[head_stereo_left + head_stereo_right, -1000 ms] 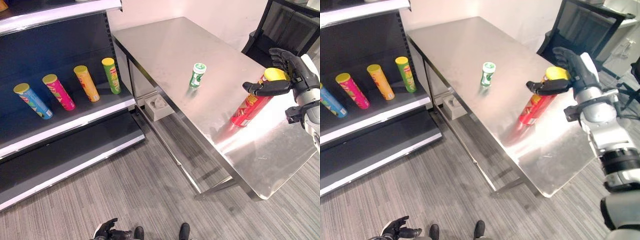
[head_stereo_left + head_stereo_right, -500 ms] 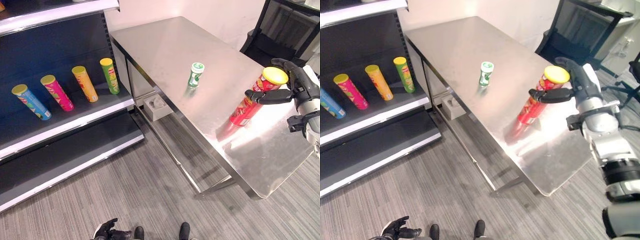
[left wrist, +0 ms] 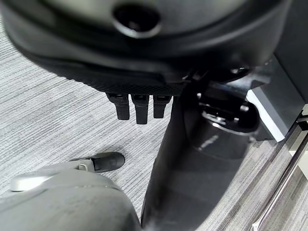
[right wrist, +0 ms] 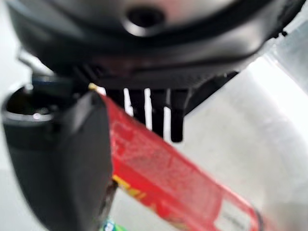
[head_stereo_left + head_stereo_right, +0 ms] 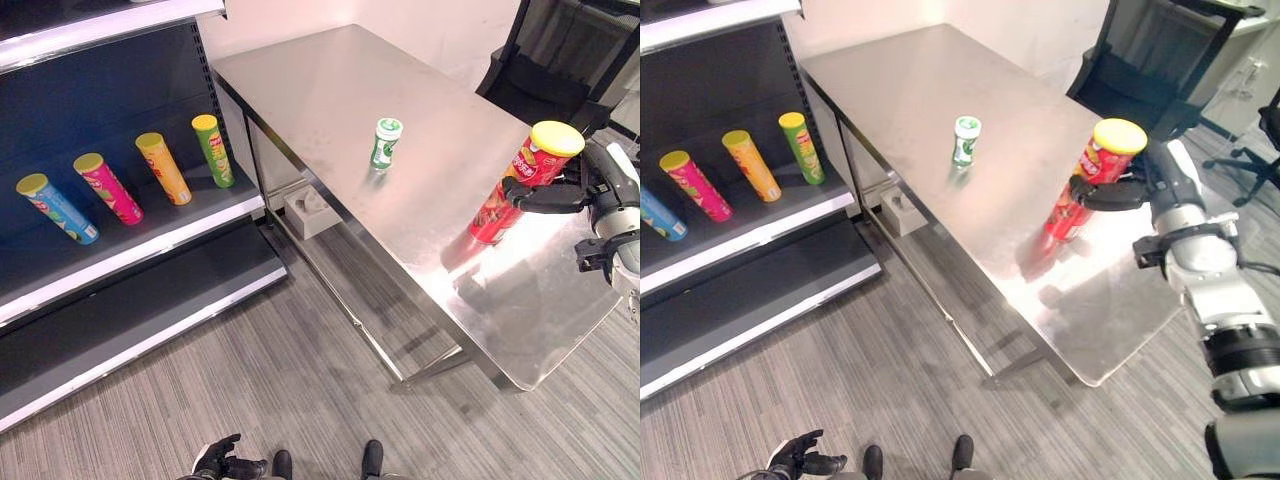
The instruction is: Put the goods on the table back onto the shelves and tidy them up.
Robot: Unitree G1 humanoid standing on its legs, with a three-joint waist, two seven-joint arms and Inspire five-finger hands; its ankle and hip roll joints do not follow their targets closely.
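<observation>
As our right hand (image 5: 585, 192) closes around the red can (image 5: 512, 187) mid-body, it stands steady on the bench (image 5: 330, 80); left hand (image 5: 216, 461) hangs relaxed.

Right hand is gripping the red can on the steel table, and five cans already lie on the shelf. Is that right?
Not quite: four cans lie on the shelf, as the left eye view shows: blue, pink, orange and green. The right hand is still closing on the red can on the steel table.
</observation>
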